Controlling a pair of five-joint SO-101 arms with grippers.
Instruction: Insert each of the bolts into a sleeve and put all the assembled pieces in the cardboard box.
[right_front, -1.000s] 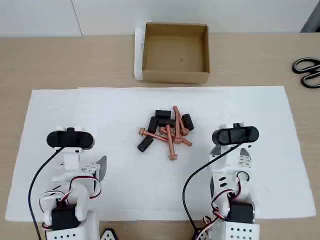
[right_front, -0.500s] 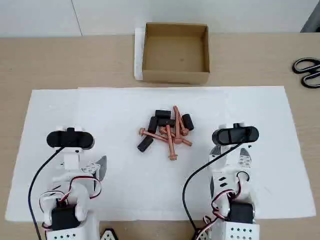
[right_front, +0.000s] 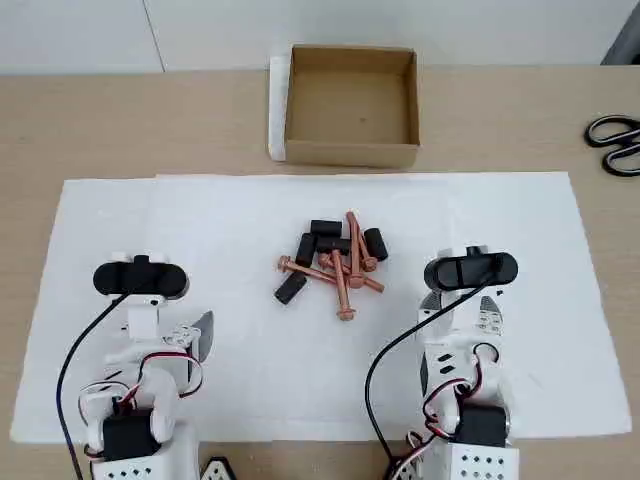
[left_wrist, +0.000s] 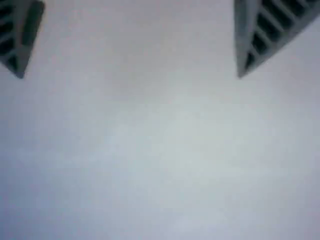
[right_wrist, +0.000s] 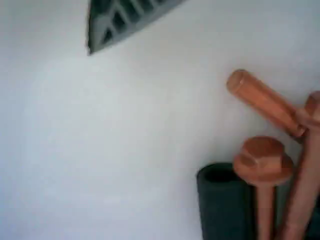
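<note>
Copper bolts (right_front: 342, 285) and black sleeves (right_front: 290, 289) lay unassembled, none in box (right_front: 350, 153); I saw left claw (left_wrist: 129, 75) apart, couldn't tell right claw (right_front: 430, 300).

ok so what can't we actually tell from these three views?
- High view: bolts and sleeves lie in an overlapping heap, so lower pieces are partly hidden and an exact count is unsure.
- Right wrist view: a sleeve and the bolts beside it are cut off by the frame edge.
- High view: the scissors are cut off by the frame edge.
</note>
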